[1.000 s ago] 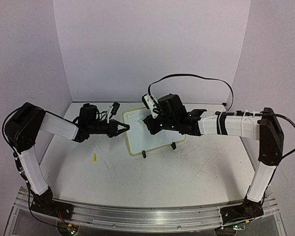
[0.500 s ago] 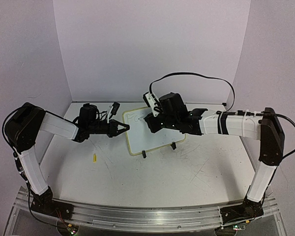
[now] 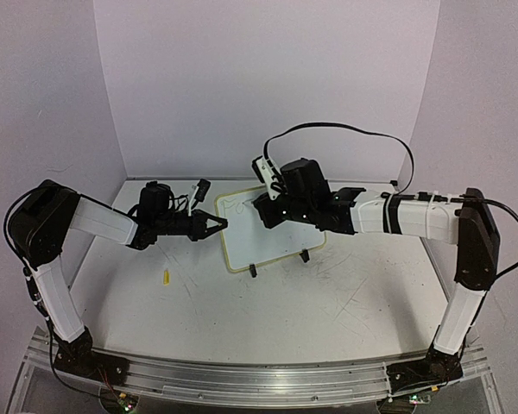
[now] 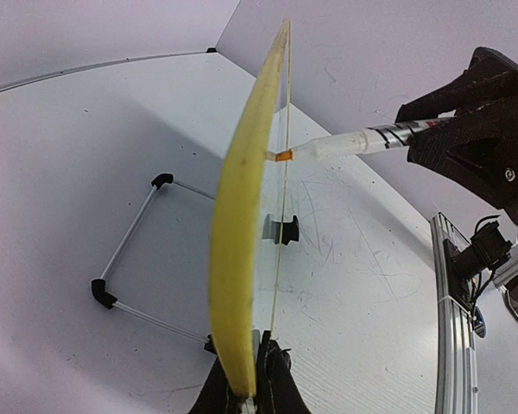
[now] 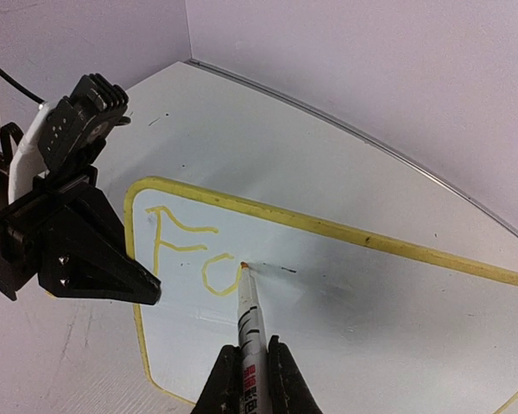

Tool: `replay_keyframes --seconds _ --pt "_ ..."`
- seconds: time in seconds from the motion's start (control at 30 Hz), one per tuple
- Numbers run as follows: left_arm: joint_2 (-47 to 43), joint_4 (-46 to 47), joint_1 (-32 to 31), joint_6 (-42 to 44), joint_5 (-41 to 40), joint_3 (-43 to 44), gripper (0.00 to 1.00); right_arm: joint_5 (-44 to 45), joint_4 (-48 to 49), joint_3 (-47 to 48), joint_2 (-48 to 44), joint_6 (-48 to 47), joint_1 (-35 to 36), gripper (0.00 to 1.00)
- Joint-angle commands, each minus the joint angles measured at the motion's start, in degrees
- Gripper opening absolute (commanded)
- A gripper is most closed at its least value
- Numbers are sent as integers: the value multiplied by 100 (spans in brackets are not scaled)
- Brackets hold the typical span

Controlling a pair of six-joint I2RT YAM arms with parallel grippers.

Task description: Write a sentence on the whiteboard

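Observation:
The whiteboard (image 3: 263,235) stands tilted on its wire stand at the table's middle; its yellow rim shows edge-on in the left wrist view (image 4: 242,250) and its face in the right wrist view (image 5: 345,302). My left gripper (image 3: 220,225) is shut on the board's left edge (image 4: 246,392). My right gripper (image 5: 246,375) is shut on a white marker (image 5: 249,323) with an orange tip touching the board, beside the yellow letters "Fo" (image 5: 186,250). The marker also shows in the left wrist view (image 4: 354,142).
A small yellow marker cap (image 3: 166,277) lies on the table left of the board. The wire stand (image 4: 129,250) and a black clip foot (image 4: 285,229) rest behind and under the board. Pale lavender walls close the back and sides.
My right gripper has moved the marker up and slightly right on the board, and the letter "o" now shows after the "F". The left arm has not moved.

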Motion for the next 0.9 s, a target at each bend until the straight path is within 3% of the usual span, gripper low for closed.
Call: replay_keyframes --seconds 0.0,0.87 --pt "-29 -324 42 397 -456 79 0 202 284 200 -59 71 -109 0" --pt "-47 -348 38 409 -465 88 0 -101 145 -337 -119 291 -110 0"
